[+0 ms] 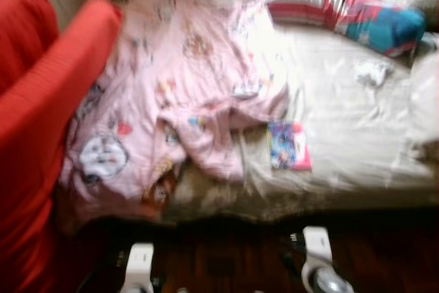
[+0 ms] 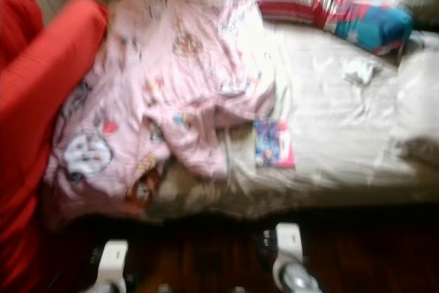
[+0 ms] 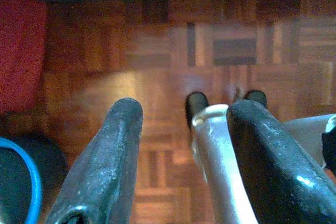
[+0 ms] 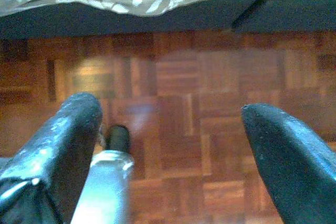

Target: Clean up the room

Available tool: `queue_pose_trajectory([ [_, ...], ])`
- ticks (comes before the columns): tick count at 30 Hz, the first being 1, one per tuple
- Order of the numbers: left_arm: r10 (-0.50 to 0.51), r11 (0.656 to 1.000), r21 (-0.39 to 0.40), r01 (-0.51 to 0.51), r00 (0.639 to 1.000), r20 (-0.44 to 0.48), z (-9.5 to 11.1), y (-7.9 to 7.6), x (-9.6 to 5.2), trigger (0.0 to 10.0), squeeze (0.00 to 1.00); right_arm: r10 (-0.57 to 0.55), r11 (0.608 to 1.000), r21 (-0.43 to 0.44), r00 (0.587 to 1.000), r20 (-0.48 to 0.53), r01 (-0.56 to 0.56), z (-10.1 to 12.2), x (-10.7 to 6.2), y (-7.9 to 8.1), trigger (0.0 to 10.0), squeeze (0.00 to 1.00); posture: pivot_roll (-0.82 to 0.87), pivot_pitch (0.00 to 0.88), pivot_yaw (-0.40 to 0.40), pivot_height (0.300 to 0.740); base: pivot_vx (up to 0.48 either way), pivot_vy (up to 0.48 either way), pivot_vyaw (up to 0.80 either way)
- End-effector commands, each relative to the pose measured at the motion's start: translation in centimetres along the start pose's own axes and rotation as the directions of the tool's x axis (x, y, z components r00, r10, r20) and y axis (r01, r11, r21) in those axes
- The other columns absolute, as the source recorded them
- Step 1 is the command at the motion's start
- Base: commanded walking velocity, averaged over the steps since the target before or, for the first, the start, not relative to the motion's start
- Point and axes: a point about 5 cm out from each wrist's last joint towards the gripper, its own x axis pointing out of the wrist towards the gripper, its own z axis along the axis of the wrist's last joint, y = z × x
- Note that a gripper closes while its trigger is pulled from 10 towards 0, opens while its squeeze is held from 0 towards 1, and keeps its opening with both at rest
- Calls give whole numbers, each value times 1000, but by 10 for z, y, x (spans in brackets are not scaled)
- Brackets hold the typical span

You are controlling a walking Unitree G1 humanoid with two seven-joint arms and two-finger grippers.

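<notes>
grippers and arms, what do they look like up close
Each gripper has two long, rounded black fingers with a scuffed, slightly glossy surface: left gripper, right gripper. The arms are silver metal with white wrist housings, and dark cables run beside the right arm.

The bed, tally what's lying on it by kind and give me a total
Pink printed blanket: 1
Striped pillow: 1
Colourful book: 1
White crumpled item, too blurred to identify: 1
Beige pillows: at least 3
Total: at least 7
</notes>
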Motion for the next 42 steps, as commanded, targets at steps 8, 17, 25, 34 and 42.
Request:
queue_pose_trajectory([
  [8, -1, 1000, 2, 1, 1000, -24, -5, 3, -1, 10000, 0, -3, 1000, 12, 1000, -19, 4, -5, 0, 1, 10000, 0, -89, 184, 30, 740, 0, -443, 0],
  [17, -1, 1000, 1, 1, 1000, -24, -5, 2, -1, 10000, 0, -6, 1000, 15, 1000, -16, 6, -5, -1, 1, 10000, 0, -89, 182, 29, 740, 0, -442, 0],
  [25, -4, 1000, 4, 4, 1000, -25, -6, 2, -1, 10000, 0, -7, 1000, 15, 1000, -17, 7, -6, -1, 1, 10000, 0, -94, 168, 30, 740, 0, -442, 0],
  [34, -8, 1000, 10, 8, 1000, -26, -7, 2, -1, 10000, 0, -6, 1000, 11, 1000, -20, 6, -7, -1, 1, 10000, 0, -97, 151, 32, 740, 0, -440, 0],
  [42, 1, 1000, 16, -1, 1000, -29, -7, 4, -1, 10000, 0, -8, 1000, 15, 1000, -21, 9, -7, -1, 2, 10000, 0, -98, 161, 32, 740, 0, -265, 0],
])
